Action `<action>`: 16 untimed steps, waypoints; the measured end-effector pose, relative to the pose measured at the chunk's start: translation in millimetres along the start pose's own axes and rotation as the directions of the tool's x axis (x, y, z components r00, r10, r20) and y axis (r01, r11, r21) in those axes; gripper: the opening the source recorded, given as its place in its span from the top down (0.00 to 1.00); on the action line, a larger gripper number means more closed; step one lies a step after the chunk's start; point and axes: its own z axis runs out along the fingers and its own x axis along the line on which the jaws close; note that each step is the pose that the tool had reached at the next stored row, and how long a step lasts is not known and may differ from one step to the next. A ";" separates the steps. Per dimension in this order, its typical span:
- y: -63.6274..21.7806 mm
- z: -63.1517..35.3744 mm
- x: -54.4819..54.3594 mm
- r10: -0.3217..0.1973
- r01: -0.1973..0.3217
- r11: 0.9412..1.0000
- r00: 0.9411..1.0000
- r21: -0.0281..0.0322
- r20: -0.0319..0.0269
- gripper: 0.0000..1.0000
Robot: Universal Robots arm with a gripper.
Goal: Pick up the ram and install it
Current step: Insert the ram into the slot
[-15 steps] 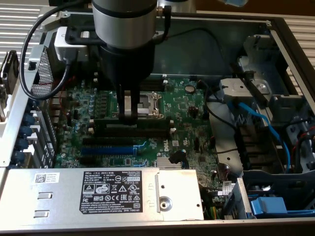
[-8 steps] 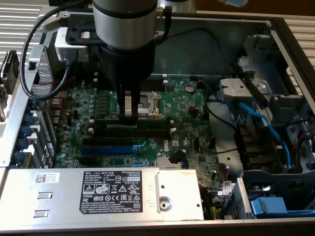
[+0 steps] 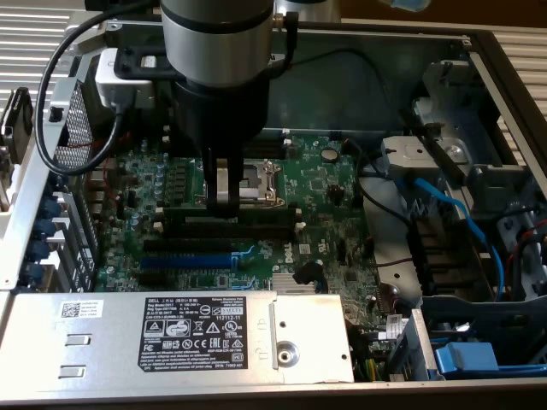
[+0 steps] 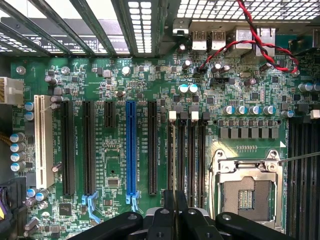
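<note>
The claw (image 3: 224,202) grips the long, thin, dark ram (image 3: 261,213) at the black slots (image 4: 192,155).

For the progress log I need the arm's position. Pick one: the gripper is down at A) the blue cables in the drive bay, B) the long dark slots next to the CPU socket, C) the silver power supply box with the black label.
B: in the exterior view the gripper reaches down to the long dark slots right beside the CPU socket.
</note>
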 end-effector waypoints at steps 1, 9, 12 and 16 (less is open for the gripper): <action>0.0 0.1 0.0 0.000 0.000 1.000 1.000 0.000 0.000 0.88; 0.3 0.9 -0.3 0.000 0.000 1.000 1.000 0.000 0.000 0.88; 0.3 1.4 -0.4 0.000 0.000 1.000 1.000 0.000 0.000 0.88; 0.4 2.2 -0.3 0.000 0.000 1.000 1.000 0.000 0.000 0.88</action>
